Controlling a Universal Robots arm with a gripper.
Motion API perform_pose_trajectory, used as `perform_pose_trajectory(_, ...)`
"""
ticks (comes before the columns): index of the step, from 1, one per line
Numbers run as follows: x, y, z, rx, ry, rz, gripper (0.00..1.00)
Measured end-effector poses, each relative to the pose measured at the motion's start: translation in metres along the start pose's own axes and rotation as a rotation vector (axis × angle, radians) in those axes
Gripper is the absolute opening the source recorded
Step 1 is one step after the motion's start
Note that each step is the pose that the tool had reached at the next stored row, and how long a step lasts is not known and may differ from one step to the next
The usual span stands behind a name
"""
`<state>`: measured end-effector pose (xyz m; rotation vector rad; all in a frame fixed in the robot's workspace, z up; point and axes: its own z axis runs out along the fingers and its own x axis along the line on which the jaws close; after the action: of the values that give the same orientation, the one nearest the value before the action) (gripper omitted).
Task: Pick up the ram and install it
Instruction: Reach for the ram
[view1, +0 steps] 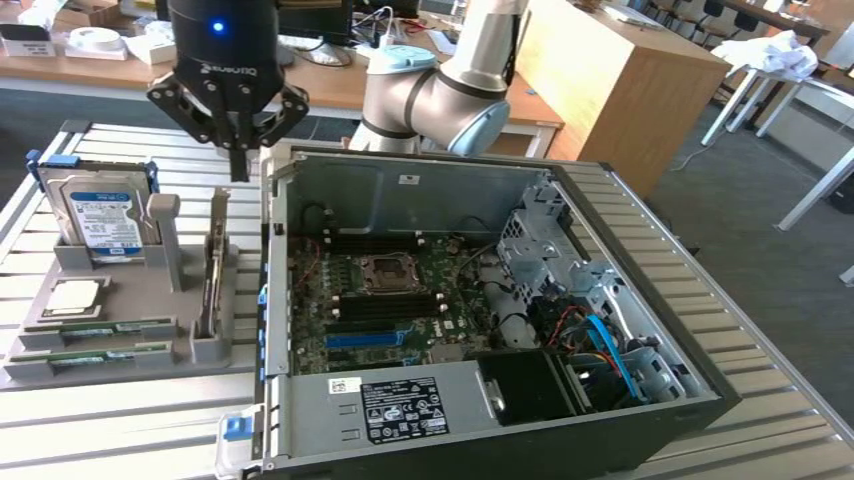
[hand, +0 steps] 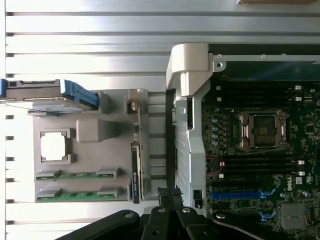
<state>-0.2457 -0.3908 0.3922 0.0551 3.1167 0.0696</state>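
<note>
Two green ram sticks lie flat in the grey holder (view1: 160, 300), one (view1: 100, 328) just behind the other (view1: 96, 355); in the wrist view they are the stick (hand: 77, 175) and the stick (hand: 77, 193). My gripper (view1: 240, 168) hangs high above the gap between the holder and the open computer case (view1: 400, 190), fingers shut with nothing in them. In the wrist view its black fingertips (hand: 169, 194) meet near the case wall. The motherboard's black memory slots (view1: 387, 305) (hand: 255, 167) lie beside the processor socket (view1: 387, 270).
The holder also carries an upright hard drive (view1: 96, 215), a square silver processor (view1: 74, 297) and an expansion card (view1: 214, 270) standing on edge. Cables and a drive cage (view1: 587, 300) crowd the case's right side in the exterior view. All of it rests on a slatted metal table (view1: 120, 420).
</note>
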Motion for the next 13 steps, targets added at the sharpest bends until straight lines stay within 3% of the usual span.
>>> perform_pose_trajectory(13,0.025,0.0001,-0.0005,-0.0001,0.0002,-0.004,0.1)
